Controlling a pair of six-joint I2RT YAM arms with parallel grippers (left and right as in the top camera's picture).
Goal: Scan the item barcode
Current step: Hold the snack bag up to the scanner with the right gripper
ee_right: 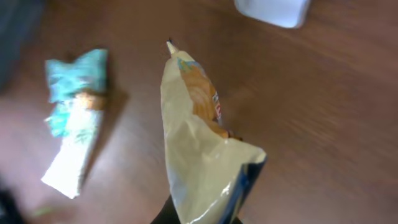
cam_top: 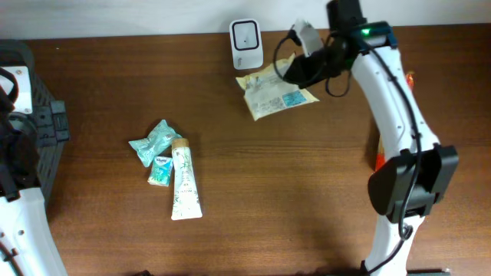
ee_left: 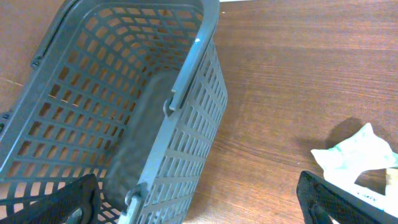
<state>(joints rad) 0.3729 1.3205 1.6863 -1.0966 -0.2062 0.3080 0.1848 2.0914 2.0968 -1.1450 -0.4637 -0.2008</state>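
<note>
The item, a cream snack packet (cam_top: 275, 93) with a blue label, lies just below and to the right of the white barcode scanner (cam_top: 246, 44) at the table's back edge. My right gripper (cam_top: 298, 70) is shut on the packet's right end. In the right wrist view the packet (ee_right: 199, 149) sticks out from my right gripper (ee_right: 199, 219), with the scanner (ee_right: 273, 9) beyond it. My left gripper (ee_left: 199, 208) hangs open over the rim of the grey basket (ee_left: 180, 93), with nothing between its fingers (ee_left: 68, 202).
A teal packet (cam_top: 157, 139), a small teal box (cam_top: 160, 170) and a white tube (cam_top: 185, 184) lie together at left centre. The grey basket (cam_top: 46, 126) stands at the far left edge. An orange object (cam_top: 379, 156) sits behind the right arm.
</note>
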